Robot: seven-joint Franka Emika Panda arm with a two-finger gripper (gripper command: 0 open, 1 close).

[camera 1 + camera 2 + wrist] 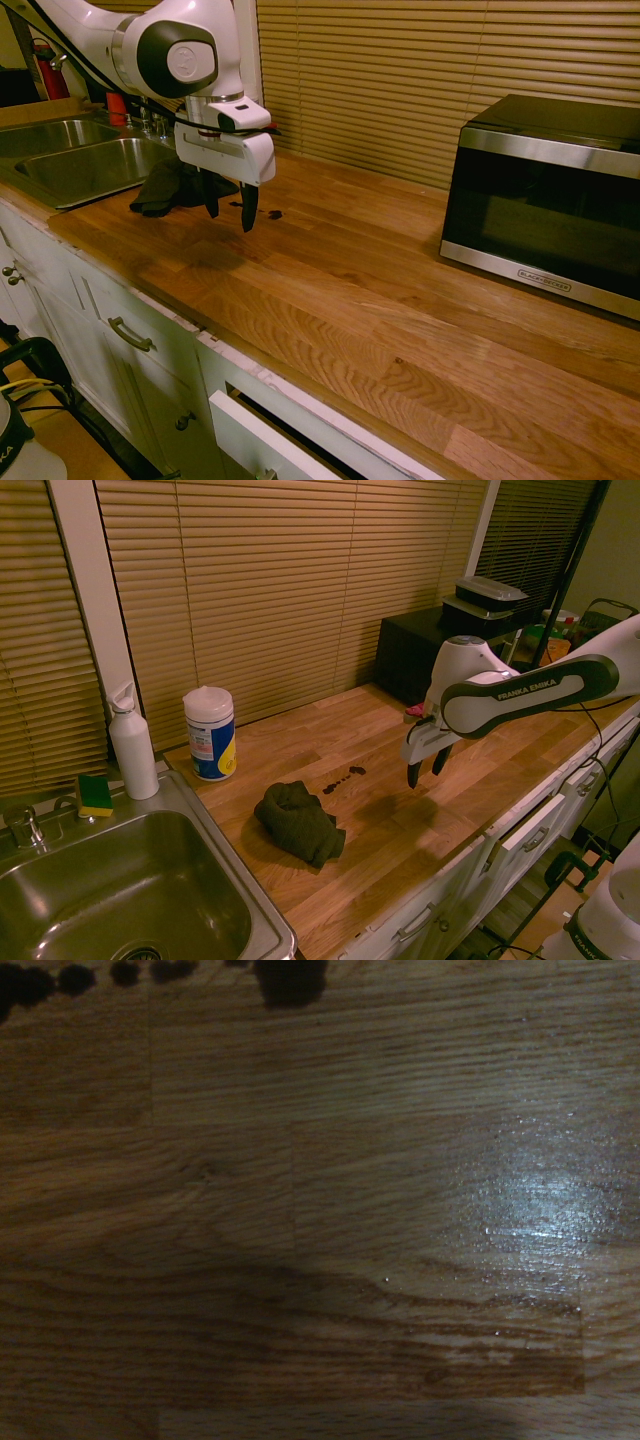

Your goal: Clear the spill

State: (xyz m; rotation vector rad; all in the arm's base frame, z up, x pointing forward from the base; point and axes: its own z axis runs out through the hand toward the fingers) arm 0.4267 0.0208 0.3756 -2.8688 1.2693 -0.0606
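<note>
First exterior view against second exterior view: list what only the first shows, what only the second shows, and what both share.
Only the first exterior view shows the microwave and a red item behind the sink.

Only the second exterior view shows the wipes canister, the white bottle and the sponge.

Both show the gripper, open above the wooden counter, the spill as a short trail of dark drops, the dark cloth beside it, and the sink.
</note>
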